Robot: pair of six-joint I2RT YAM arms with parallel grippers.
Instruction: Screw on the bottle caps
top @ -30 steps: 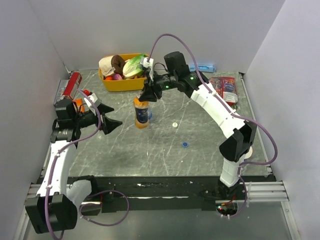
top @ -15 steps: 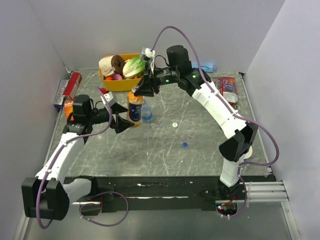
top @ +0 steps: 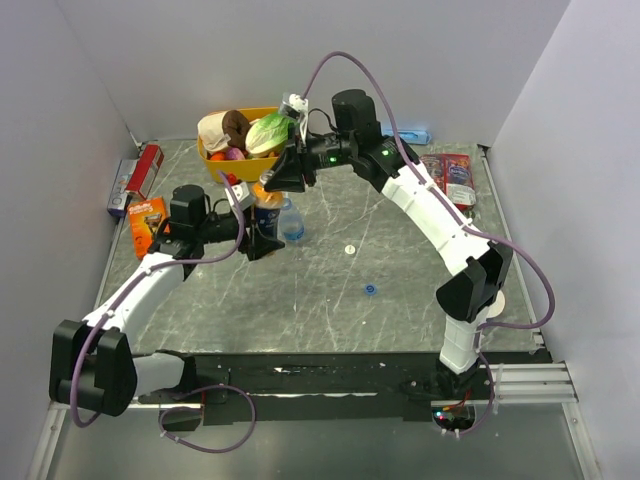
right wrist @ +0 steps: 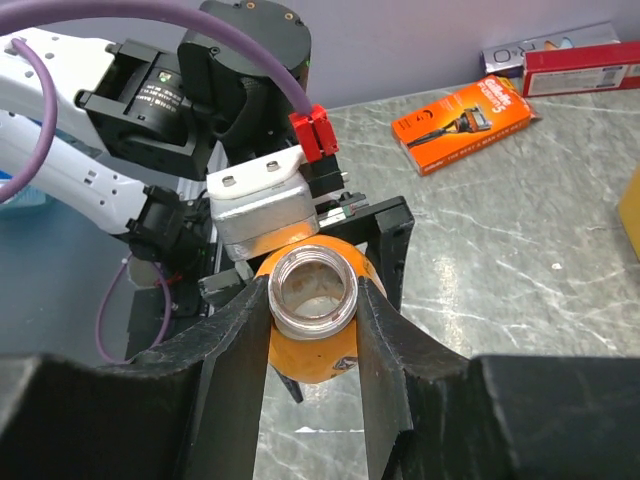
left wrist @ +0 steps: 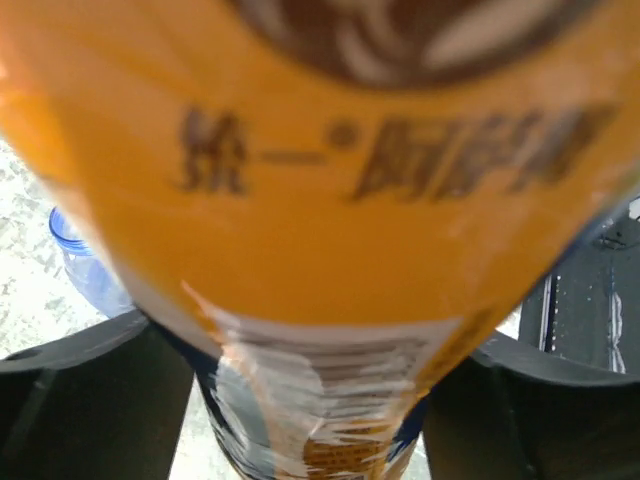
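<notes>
The orange bottle (top: 266, 210) is held uncapped above the table, and its open neck shows in the right wrist view. My right gripper (top: 278, 178) (right wrist: 312, 295) is shut on that neck from the side. My left gripper (top: 258, 238) (left wrist: 310, 400) is closing on the orange bottle's body, with a finger (left wrist: 80, 400) at each side. The clear water bottle (top: 291, 226) (left wrist: 85, 265) stands just behind and to the right, uncapped. A white cap (top: 349, 249) and a blue cap (top: 371, 290) lie loose on the table to the right.
A yellow basket (top: 222, 168) of food stands at the back. An orange razor box (top: 148, 215) (right wrist: 465, 110) and a red box (top: 148, 165) lie at the left edge. Red packets (top: 450, 178) lie at the back right.
My left arm has swung right to the orange bottle, and its jaws are closing around the body. The right gripper has kept hold of the neck and drawn the bottle slightly back and left.
</notes>
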